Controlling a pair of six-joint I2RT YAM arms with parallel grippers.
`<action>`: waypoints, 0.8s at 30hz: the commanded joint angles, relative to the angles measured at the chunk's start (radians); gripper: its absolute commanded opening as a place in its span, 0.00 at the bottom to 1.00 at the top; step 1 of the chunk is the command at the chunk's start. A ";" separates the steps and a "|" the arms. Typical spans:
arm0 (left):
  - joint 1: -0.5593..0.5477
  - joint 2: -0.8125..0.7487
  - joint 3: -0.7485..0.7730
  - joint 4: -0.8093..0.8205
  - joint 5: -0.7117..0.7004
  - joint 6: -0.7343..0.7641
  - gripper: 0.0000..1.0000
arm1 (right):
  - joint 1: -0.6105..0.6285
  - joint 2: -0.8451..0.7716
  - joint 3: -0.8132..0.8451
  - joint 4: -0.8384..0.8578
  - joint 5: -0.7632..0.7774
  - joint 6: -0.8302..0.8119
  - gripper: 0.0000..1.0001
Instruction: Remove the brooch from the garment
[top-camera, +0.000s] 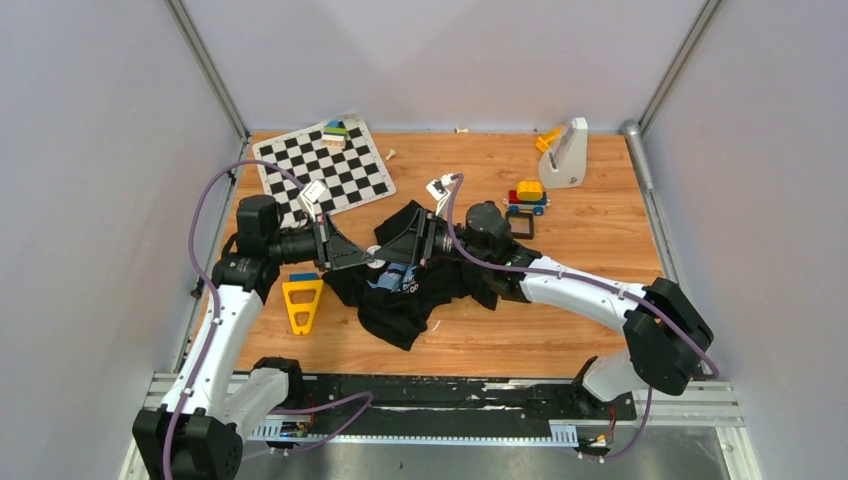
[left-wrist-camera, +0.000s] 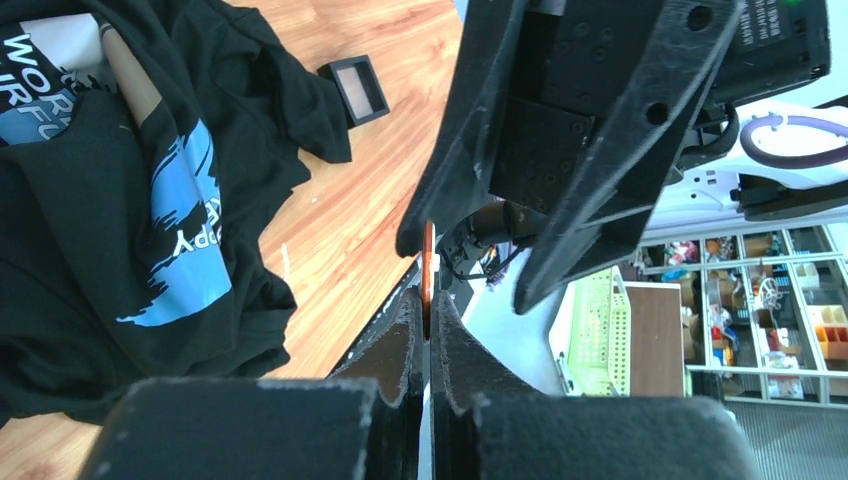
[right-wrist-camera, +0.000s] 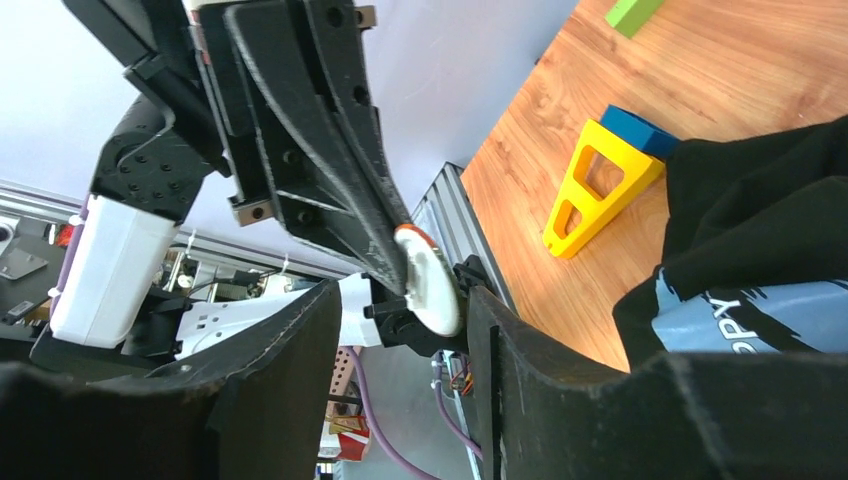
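The brooch (right-wrist-camera: 432, 285) is lifted off the counter (top-camera: 560, 300) in the middle of the workspace. The left fingers (left-wrist-camera: 405, 340) are pressed together on its lower rim, so the left wrist view shows it as a thin coppery sliver standing edge-on. The right fingers (right-wrist-camera: 290, 370) are spread wide and hold nothing, one on either side of the disc without touching it. In both wrist views the brooch looks apart from the garment (top-camera: 400, 310), which is heaped on the counter at about 4 o'clock from it. Its back is partly hidden, so I cannot tell whether a pin is snagging a thread.

The main risk, as I judge it, is the hold. The grip is a narrow pinch on the rim alone, so the disc could pivot or slide out. If the right fingers close off-centre, they could knock it loose instead of taking it. If it falls, it would probably land in the dark folds or roll toward the near rail at 6 o'clock. The two sets of fingers are also crowded tip to tip, so a small misjudged move could make them collide.

Around the brooch:
- **8 o'clock:** a yellow wedge (top-camera: 302, 300) with a blue block (top-camera: 303, 277) just beyond it.
- **11 o'clock:** a chessboard (top-camera: 325, 170).
- **3 o'clock:** a black square frame (top-camera: 520, 225).
- **2 o'clock:** a toy car (top-camera: 527, 197), with a white stand (top-camera: 568, 152) farther out.

None of these stands between the brooch and open counter.
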 joint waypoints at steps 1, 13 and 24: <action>-0.002 0.000 0.003 0.000 -0.016 0.041 0.00 | -0.003 -0.048 0.010 0.074 -0.017 0.016 0.52; -0.002 0.001 0.049 -0.108 -0.108 0.149 0.00 | -0.011 -0.061 0.060 -0.130 0.100 -0.003 0.66; -0.171 -0.234 -0.062 0.070 -0.550 0.286 0.00 | -0.012 -0.116 0.197 -0.554 0.256 -0.008 0.87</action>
